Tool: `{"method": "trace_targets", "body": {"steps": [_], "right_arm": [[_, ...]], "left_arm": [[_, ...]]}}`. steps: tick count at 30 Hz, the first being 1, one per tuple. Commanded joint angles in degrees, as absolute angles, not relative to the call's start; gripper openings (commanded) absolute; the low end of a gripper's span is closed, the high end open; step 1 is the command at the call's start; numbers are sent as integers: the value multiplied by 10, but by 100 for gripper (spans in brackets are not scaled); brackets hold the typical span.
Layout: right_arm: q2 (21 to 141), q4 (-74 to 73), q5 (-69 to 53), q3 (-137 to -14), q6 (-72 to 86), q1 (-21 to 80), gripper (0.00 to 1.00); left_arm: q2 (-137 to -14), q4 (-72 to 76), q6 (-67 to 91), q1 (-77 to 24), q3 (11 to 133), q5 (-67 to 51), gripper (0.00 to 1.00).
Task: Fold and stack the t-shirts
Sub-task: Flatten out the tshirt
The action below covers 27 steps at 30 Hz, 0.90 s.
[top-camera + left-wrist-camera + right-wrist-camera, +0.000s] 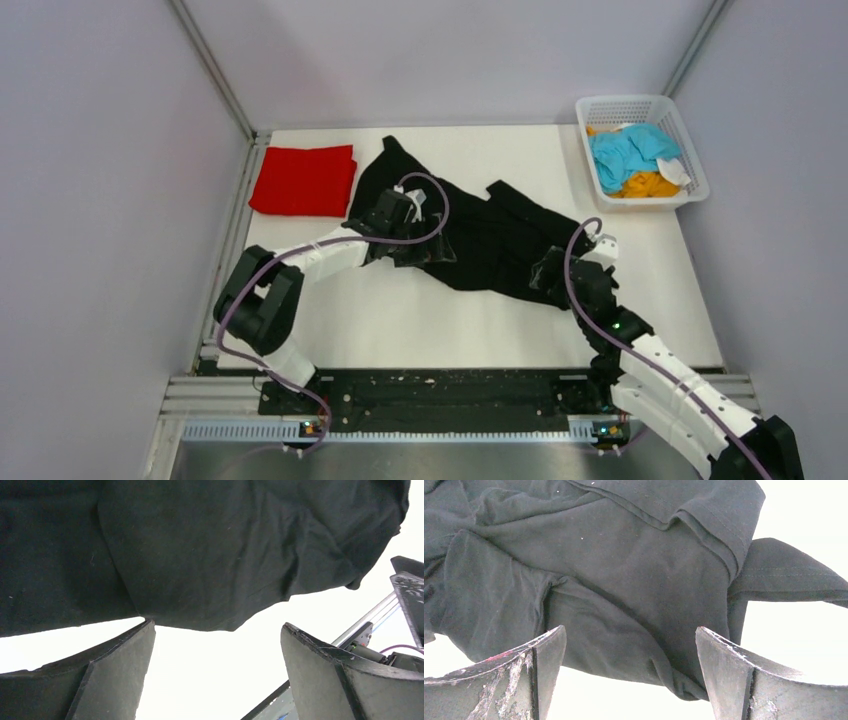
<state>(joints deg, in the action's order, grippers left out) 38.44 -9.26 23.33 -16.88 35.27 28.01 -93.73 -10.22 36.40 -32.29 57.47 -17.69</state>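
I see the black t-shirt [480,235] spread unfolded and rumpled across the middle of the white table [400,320], running on a slant from the far left toward the near right. My left gripper [217,630] sits at the shirt's left part, near its near edge. In the left wrist view its jaws stand wide apart with nothing between them. Only bare table shows in the gap, and the shirt's edge lies just beyond the fingertips, close to the tip of the left-hand finger [115,670]; I cannot tell whether it touches. My right gripper [630,630] is at the shirt's near right end, jaws also spread wide and holding nothing. In the right wrist view the black cloth lies ahead of the fingertips and reaches down into the gap between them, with a sleeve sticking out to the right over the table. The red t-shirt [303,180] lies folded into a neat rectangle at the far left corner, just beside the black one. In the far right corner the white mesh basket [655,203] holds the light blue t-shirt [630,150] crumpled over the orange t-shirt [648,185].
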Motion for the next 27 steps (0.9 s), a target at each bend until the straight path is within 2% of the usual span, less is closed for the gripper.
{"method": "trace_targets", "body": {"steps": [1, 9, 20, 27], "right_arm": [[372, -90, 239, -158, 363, 283, 99], [373, -86, 235, -154, 363, 283, 99], [382, -80, 240, -153, 361, 283, 99], [393, -76, 244, -154, 359, 284, 99]], "left_arm": [[-967, -21, 381, -320, 559, -224, 99], [-1022, -18, 387, -324, 594, -230, 99], [-988, 3, 338, -332, 641, -245, 99], [-1004, -77, 311, -321, 670, -152, 99]]}}
